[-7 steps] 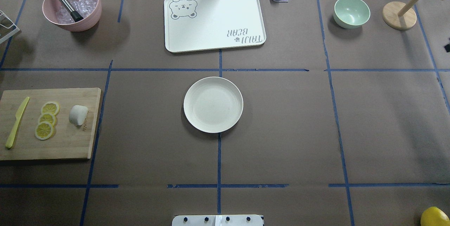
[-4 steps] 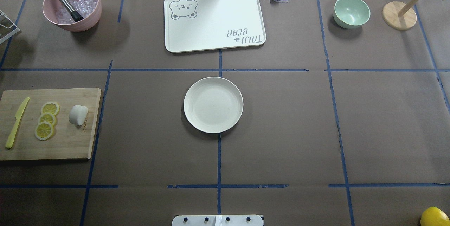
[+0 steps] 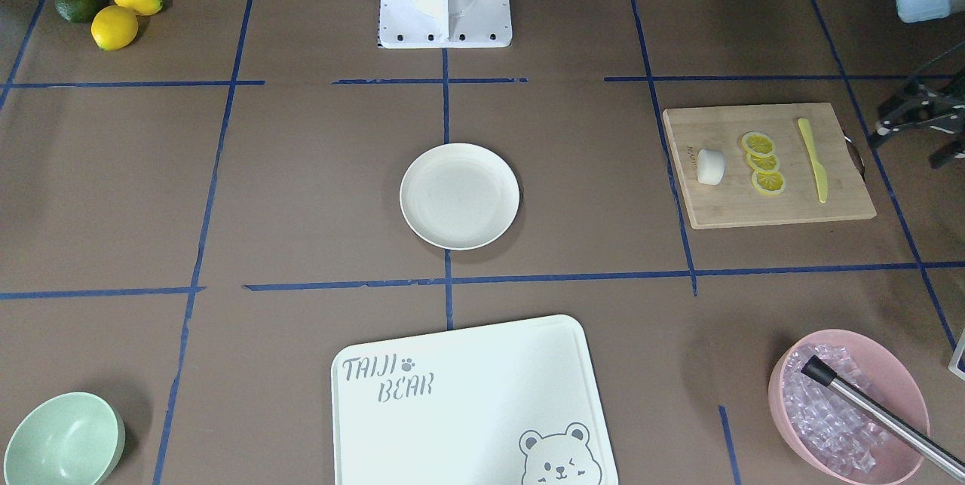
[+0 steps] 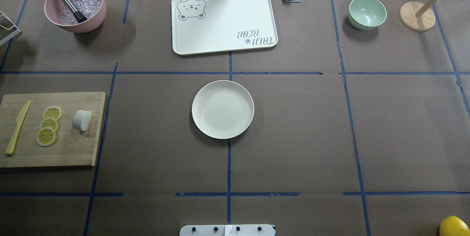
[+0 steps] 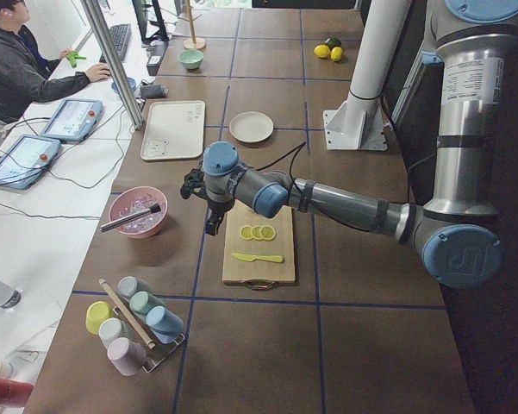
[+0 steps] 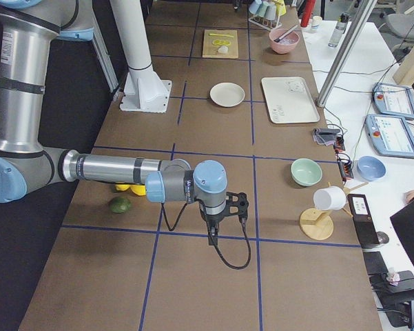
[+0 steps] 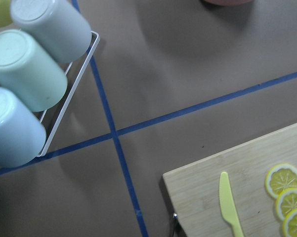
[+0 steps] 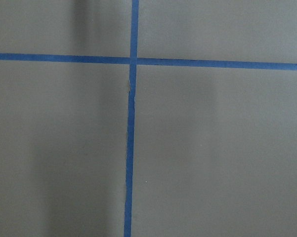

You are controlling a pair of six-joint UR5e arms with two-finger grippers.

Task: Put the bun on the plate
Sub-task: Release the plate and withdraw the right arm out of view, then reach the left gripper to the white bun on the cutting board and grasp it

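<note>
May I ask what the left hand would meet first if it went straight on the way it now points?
Most likely the brown paper table cover near the blue tape cross, beside the wooden cutting board, not the white bun.

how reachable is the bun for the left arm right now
Probably yes: the left hand hangs close by the cutting board, and the bun lies bare on it, nothing over it.

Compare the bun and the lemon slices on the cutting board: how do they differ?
The bun is plain white; the lemon slices are yellow. The bun is one thick rounded lump; the lemon slices are three thin discs lying flat in a row. Both rest on the wooden cutting board, side by side.
</note>
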